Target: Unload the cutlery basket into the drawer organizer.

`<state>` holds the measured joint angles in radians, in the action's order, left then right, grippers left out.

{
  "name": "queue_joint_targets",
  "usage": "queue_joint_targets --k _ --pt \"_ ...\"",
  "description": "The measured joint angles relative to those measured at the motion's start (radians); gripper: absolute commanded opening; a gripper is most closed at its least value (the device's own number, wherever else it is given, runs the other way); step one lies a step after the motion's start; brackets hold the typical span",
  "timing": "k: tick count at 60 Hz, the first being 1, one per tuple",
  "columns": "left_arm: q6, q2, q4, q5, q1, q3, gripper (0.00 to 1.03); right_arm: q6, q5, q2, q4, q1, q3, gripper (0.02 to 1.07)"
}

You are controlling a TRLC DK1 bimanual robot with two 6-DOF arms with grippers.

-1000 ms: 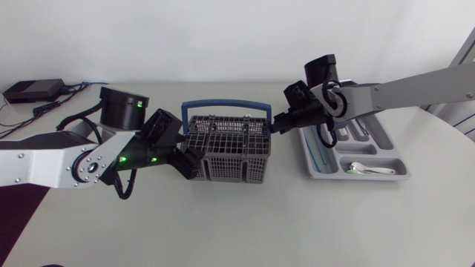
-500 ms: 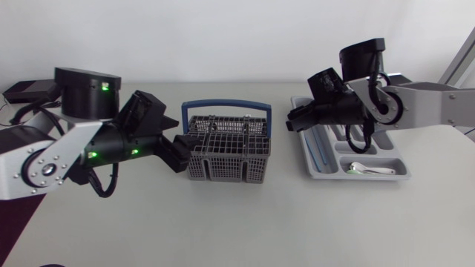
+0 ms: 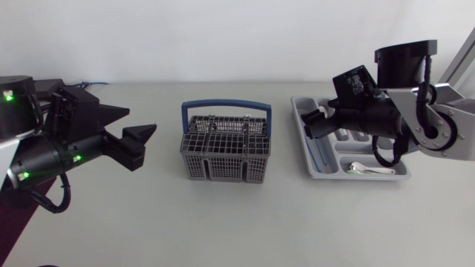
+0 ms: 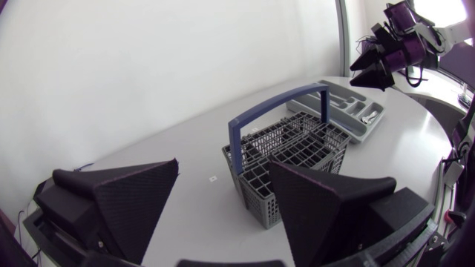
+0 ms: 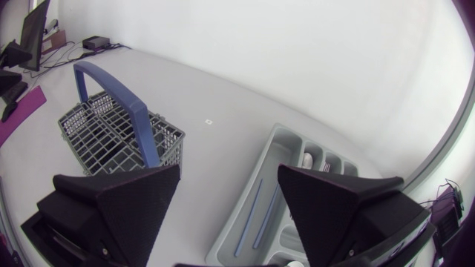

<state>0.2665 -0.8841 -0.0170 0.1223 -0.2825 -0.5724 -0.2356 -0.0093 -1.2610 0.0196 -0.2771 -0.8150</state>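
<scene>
Jaws of the left gripper [image 4: 223, 163] and right gripper [image 5: 229, 168] gaped empty, both apart from the cutlery basket [image 3: 226, 144] mid-table, which looked emptied, while a spoon [image 3: 364, 170] lay in the drawer organizer [image 3: 308, 165], so unloading seemed finished.

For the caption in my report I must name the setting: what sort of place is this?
Probably a robotics lab or test bench, not a real kitchen. A left arm and a right arm stand at a plain white table, and the cutlery basket and drawer organizer sit loose on it.
</scene>
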Motion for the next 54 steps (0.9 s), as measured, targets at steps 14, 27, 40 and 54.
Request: queue_joint_targets --k 14,27,40,54 --pt "0.000 0.086 -0.011 0.000 0.043 0.057 0.99 -0.012 0.014 0.087 -0.010 0.019 0.053 1.02" --pt "0.000 0.211 -0.049 -0.008 0.079 0.125 0.99 -0.023 0.014 0.196 -0.016 0.093 0.135 1.02" --pt "0.000 0.374 -0.056 -0.023 0.099 0.188 0.99 -0.027 0.014 0.333 -0.016 0.130 0.206 1.02" --pt "0.000 0.533 -0.072 -0.038 0.147 0.261 0.99 -0.027 0.015 0.452 -0.019 0.135 0.274 1.02"
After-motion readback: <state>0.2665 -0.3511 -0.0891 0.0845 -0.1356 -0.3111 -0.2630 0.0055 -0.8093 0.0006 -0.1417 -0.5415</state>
